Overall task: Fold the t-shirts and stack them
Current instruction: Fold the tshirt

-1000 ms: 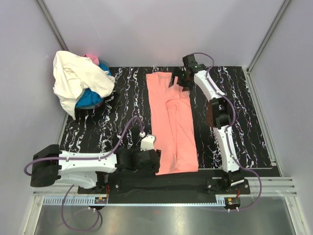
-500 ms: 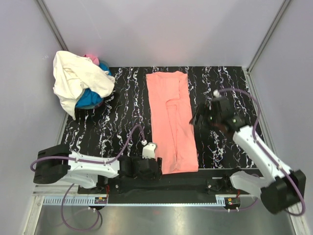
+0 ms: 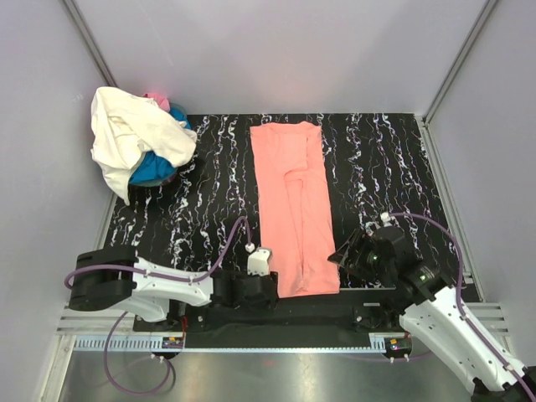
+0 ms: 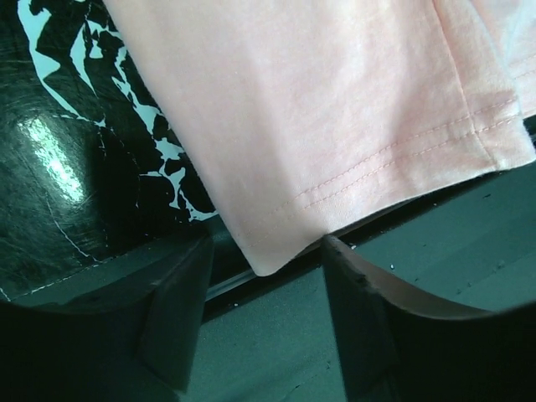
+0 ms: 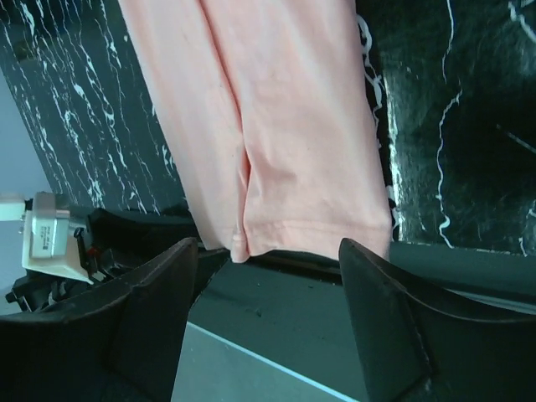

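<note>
Salmon-pink t-shirt point(image 3: 295, 209) first: it is lying flat on the black mat point(image 3: 209, 201) with white squiggles. It is folded into a long strip, and its near hem is reaching the mat's near edge. Your left gripper point(image 4: 264, 285) is sitting low at the near left corner of that hem. Its jaws are standing open, one on each side of the corner, and they are not pinching the cloth. Your right gripper point(image 5: 268, 268) is hovering just off the near right corner, with its jaws wide apart and holding nothing. Farther away, the pink strip is running almost to the mat's far edge. At the far left corner, a heap is sitting: a big cream-white t-shirt point(image 3: 126, 138) is lying over a bright blue t-shirt point(image 3: 155, 170), and a bit of hot pink point(image 3: 157, 100) is peeking out on top.
</note>
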You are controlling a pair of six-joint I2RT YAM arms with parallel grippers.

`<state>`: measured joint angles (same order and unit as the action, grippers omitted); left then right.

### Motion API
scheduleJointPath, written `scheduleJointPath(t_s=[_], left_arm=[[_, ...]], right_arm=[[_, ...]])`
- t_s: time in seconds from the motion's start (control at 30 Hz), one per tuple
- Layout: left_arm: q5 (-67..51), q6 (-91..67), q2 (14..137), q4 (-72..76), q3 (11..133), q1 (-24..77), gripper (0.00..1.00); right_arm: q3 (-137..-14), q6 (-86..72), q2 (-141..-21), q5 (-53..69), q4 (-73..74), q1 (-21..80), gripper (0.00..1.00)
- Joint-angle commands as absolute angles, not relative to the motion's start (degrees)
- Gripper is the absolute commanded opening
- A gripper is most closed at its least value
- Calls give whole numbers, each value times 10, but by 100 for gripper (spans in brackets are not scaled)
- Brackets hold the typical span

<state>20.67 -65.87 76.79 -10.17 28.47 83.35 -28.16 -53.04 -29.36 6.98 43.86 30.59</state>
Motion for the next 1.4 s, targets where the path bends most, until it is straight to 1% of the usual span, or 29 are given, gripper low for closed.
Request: scheduleJointPath(t_s=[0.0,0.03,0.07,0.13,0.17,0.23,0.37,0.53,0.63,0.8,0.9,0.93,1.03,1.1,1.2,1.3,1.37], left_arm=[[232,-674,760,-73,268,836,58],[232,-671,754,-71,268,836,58],[229,-667,751,-66,268,836,60],[227,-661,737,-65,268,837,69],[228,-660,730,-68,269,838,78],[230,-663,714,-76,272,841,82],[242,-673,687,-106,271,845,83],[275,-686,643,-99,238,845,83],[289,-688,646,-111,238,845,83],[292,-689,668,-97,242,845,83],[297,-689,671,-85,239,845,83],[299,-689,671,-86,238,844,83],[301,-688,671,-83,236,844,83],[300,-686,674,-74,233,844,83],[300,-687,681,-59,224,842,82],[296,-686,681,-33,213,839,82],[302,-685,680,-28,211,838,81]], right_arm=[[-245,-595,-266,76,462,324,75],[-229,-596,-266,78,461,327,75],[-220,-597,-273,80,457,330,75],[-213,-589,-301,63,447,338,76],[-216,-586,-315,52,446,342,77],[-236,-576,-353,4,456,358,78],[-243,-580,-381,-33,462,385,79],[-238,-595,-403,-39,438,410,76],[-242,-599,-414,-45,436,415,73],[-242,-593,-461,-27,398,425,64],[-231,-599,-491,-23,371,433,56],[-229,-600,-493,-21,367,438,52],[-228,-606,-490,-25,366,444,49],[-222,-606,-488,-28,367,445,42],[-216,-607,-484,-24,362,446,29],[-214,-606,-486,-21,357,446,19],[-215,-603,-491,-21,355,446,19]])
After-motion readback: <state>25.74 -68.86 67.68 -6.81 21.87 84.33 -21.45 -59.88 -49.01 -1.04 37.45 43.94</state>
